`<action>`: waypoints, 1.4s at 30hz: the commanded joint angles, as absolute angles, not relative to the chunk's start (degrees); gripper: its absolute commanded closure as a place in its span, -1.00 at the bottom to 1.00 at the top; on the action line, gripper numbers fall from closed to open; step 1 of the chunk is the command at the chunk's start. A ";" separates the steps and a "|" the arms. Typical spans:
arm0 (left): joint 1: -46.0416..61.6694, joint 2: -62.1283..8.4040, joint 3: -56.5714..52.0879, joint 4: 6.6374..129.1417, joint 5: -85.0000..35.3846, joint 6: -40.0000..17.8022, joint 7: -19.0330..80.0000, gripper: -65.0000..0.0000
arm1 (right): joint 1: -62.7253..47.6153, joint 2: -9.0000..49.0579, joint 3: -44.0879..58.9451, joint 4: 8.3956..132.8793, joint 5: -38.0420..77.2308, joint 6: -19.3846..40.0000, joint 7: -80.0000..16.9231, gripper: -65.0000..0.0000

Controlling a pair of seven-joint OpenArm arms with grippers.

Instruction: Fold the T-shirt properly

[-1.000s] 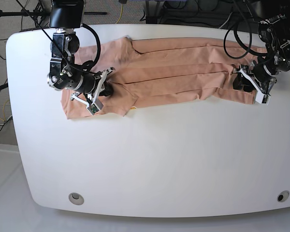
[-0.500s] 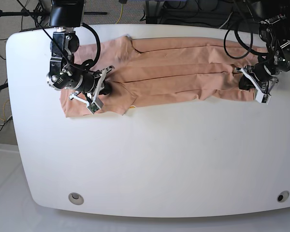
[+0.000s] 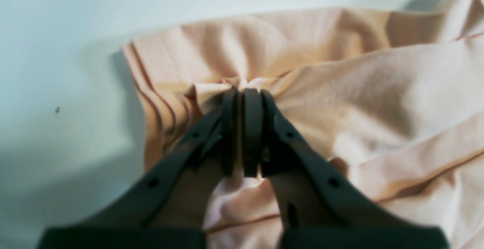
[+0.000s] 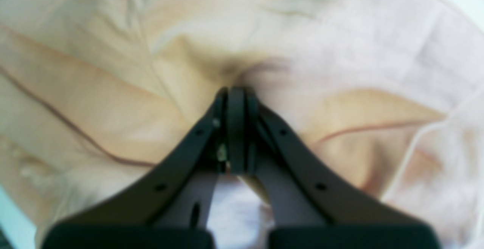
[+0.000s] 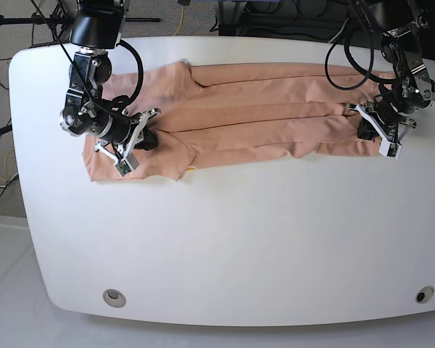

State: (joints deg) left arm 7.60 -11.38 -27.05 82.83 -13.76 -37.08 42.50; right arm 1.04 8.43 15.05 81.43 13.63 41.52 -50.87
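Left wrist: the left gripper (image 3: 244,133) has just clamped onto the T-shirt (image 3: 340,101) hem.

Right wrist: the right gripper (image 4: 232,128) stays pinched on cloth.

Base: the shirt, along the table's (image 5: 239,239) far edge, has been pulled tauter; both ends are secured for a fold.

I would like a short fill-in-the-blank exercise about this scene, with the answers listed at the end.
1. The left hand is ____ on a bunch of the T-shirt.
2. In the base view, the T-shirt lies stretched across the ____ edge of the white table.
3. The right hand pinches the ____ fabric.
4. The number of hands gripping the T-shirt is ____.

Missing words: shut; far; peach; two
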 commanded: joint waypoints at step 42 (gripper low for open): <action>-8.48 -9.98 -25.71 64.66 1.98 -36.79 34.07 1.00 | 11.12 4.18 19.47 70.55 -5.14 34.24 -51.82 1.00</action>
